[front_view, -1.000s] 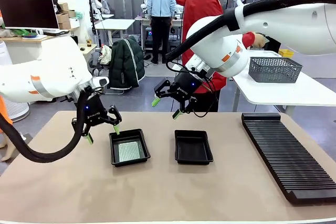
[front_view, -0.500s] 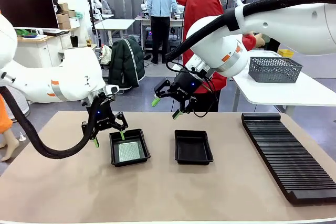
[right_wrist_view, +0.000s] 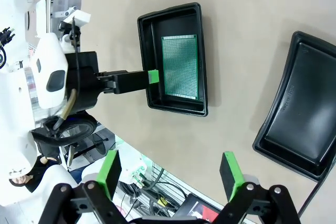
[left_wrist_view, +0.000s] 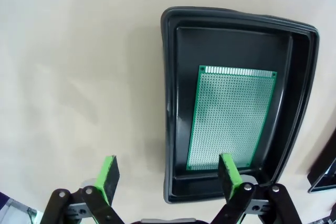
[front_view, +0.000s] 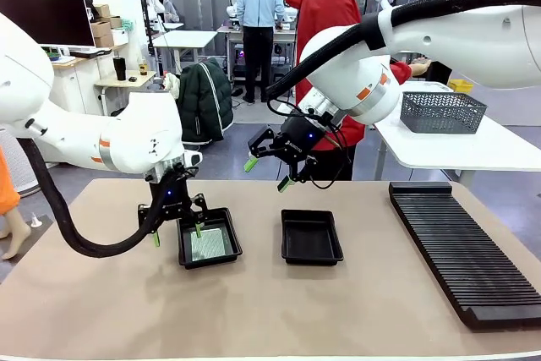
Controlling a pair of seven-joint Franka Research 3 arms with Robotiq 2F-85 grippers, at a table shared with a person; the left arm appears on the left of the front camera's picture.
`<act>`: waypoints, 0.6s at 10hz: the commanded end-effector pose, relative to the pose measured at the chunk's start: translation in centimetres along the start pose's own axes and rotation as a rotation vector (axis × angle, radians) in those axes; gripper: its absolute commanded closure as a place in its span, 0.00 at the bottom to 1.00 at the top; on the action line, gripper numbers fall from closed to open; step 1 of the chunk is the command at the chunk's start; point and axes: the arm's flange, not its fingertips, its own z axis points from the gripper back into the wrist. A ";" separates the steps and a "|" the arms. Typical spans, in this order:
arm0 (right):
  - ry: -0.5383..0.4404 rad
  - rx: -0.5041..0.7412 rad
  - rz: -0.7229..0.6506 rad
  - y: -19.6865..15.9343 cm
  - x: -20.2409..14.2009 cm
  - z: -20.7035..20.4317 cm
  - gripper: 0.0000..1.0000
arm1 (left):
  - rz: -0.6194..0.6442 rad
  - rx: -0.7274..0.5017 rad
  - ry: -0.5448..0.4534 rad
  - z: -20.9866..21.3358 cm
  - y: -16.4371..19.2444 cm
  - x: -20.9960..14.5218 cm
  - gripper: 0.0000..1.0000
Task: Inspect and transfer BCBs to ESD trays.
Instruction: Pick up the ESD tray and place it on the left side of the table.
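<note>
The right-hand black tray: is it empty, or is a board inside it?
Empty. The right ESD tray has a bare black floor in the front and right wrist views; the BCB lies in the left ESD tray.

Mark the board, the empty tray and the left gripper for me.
Board (left_wrist_view: pixel 231 119): left wrist view, middle of its green face.
Empty tray (front_view: pixel 311 238): front view, bare floor.
Left gripper (left_wrist_view: pixel 168 158): left wrist view, midway between its fingertips.

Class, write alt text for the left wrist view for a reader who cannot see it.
A green BCB lies flat in a black ESD tray on a beige table, seen from above. The left gripper hangs open at the bottom edge, one green pad over bare table, the other over the tray's near end.
</note>
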 end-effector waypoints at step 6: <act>-0.004 -0.020 -0.009 0.1 -0.1 -0.1 0.00 | 0.013 0.015 -0.007 -0.9 -0.3 0.3 0.00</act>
